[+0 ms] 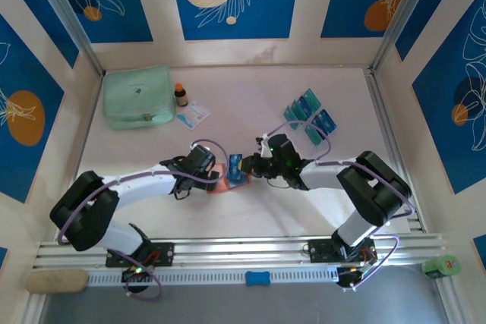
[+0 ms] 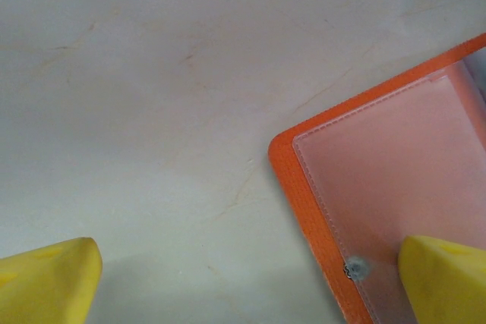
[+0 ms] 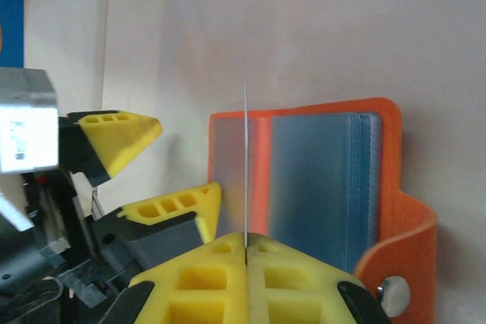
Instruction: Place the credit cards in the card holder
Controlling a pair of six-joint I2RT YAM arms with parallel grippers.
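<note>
The orange-red card holder (image 1: 219,181) lies open on the table between the two arms. It shows its pale left pocket (image 3: 228,172) and a blue-filled stack of pockets (image 3: 319,187), with the snap tab (image 3: 395,263) at the right. My right gripper (image 3: 246,239) is shut on a credit card (image 3: 245,157), seen edge-on and standing over the holder's fold; from above it looks blue (image 1: 236,166). My left gripper (image 2: 247,286) is open, with one fingertip (image 2: 448,278) over the holder's clear pocket (image 2: 395,180) and the other on bare table. More teal and blue credit cards (image 1: 307,115) lie at the back right.
A mint-green zip pouch (image 1: 137,96) sits at the back left, with a small brown bottle (image 1: 181,95) and a white-and-blue packet (image 1: 192,114) beside it. Walls enclose the table on three sides. A metal rail (image 1: 243,248) runs along the near edge.
</note>
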